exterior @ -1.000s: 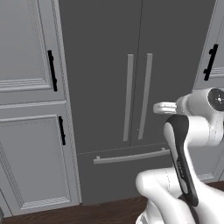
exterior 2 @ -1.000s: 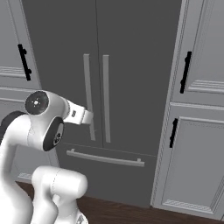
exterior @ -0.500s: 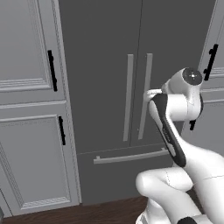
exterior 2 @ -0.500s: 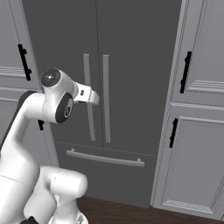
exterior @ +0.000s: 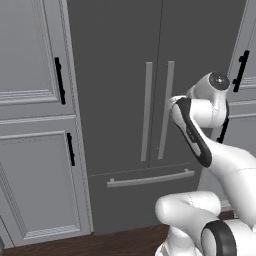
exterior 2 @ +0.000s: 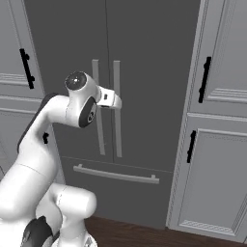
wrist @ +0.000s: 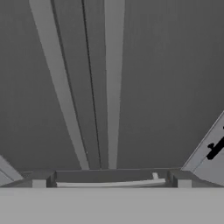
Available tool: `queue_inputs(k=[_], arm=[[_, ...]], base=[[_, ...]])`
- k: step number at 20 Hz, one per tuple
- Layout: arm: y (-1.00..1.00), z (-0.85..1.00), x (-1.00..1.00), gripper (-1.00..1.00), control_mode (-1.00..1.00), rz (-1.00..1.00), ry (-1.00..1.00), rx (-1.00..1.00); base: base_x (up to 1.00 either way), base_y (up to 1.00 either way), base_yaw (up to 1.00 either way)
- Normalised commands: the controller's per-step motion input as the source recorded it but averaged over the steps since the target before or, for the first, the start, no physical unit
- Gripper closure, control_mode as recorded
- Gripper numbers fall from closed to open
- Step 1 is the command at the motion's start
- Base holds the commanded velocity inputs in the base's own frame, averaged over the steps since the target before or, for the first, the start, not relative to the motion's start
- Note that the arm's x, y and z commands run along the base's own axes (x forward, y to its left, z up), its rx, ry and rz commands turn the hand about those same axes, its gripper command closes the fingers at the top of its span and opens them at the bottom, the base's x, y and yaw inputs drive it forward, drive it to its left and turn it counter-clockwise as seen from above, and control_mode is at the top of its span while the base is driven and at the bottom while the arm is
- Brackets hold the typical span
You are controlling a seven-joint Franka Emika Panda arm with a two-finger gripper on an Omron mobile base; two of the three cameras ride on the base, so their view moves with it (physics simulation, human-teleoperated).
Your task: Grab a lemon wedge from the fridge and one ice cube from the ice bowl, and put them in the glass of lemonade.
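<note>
Pincer at the closed fridge

I see the fridge straight ahead, both doors shut. My pincer sits near the right door's handle, fingers spread apart, holding nothing.

Both base views and the close hand view face the fridge.

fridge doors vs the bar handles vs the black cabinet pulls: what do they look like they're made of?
Fridge: doors look like dark-grey painted or coated metal, matte, with faint vertical streaks in the hand view; it's a render, so hard to be sure. Bar handles: light grey, satin, likely brushed metal. Cabinet pulls: plain black, possibly coated metal or plastic, on pale grey painted-looking cabinet panels.
</note>
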Motion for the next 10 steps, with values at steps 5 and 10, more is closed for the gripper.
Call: queue_inputs(k=[5, 10], arm=[[0.00, 0.00, 0.71, -1.00, -1.00, 0.00, 0.08, 0.00], [0.00, -0.04, 0.54, -1.00, -1.00, 0.00, 0.12, 0.00]], base=[[0.00, 0.00, 0.00], [0.00, 0.00, 0.00]])
